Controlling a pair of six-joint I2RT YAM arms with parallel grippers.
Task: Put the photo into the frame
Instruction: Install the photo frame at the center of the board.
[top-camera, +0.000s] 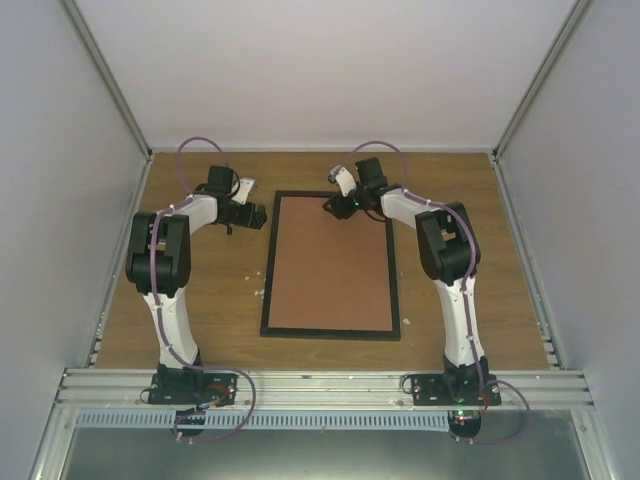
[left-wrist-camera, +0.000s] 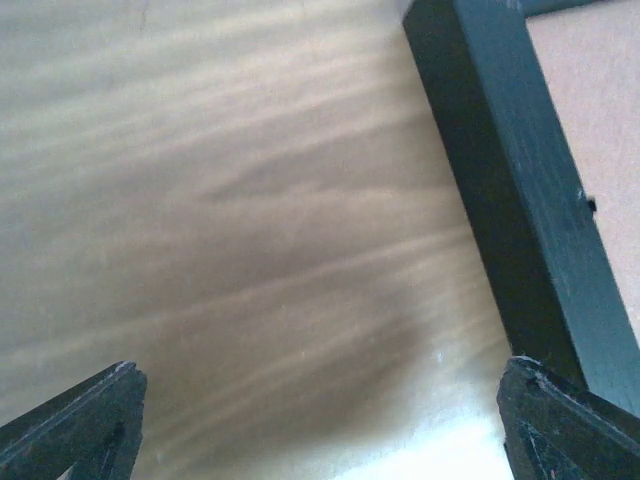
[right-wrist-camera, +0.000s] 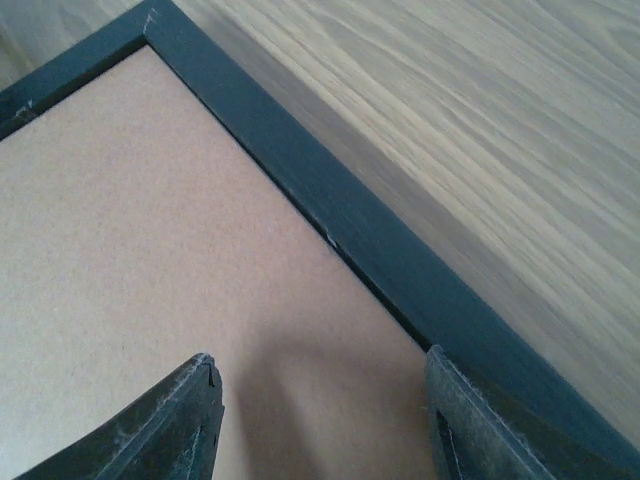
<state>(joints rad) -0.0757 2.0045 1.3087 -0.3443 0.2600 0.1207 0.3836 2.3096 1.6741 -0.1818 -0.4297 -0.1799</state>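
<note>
The frame (top-camera: 330, 334) is matt black, the backing board (top-camera: 330, 262) dull brown fibreboard, the table (top-camera: 220, 300) smooth wood-grain.

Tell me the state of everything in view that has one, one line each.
frame: lying flat on the table, back side up
backing board: seated inside the frame, filling its opening
photo: not visible
left gripper: fingers wide open, empty, beside the frame's far left corner
right gripper: fingers open, empty, over the middle of the frame's far edge

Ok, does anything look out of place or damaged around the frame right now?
Only small things: white flecks lie scattered on the table beside the frame, near its front corners, and its inner edge shows a tiny pale nick. The frame itself lies flat and straight.
</note>
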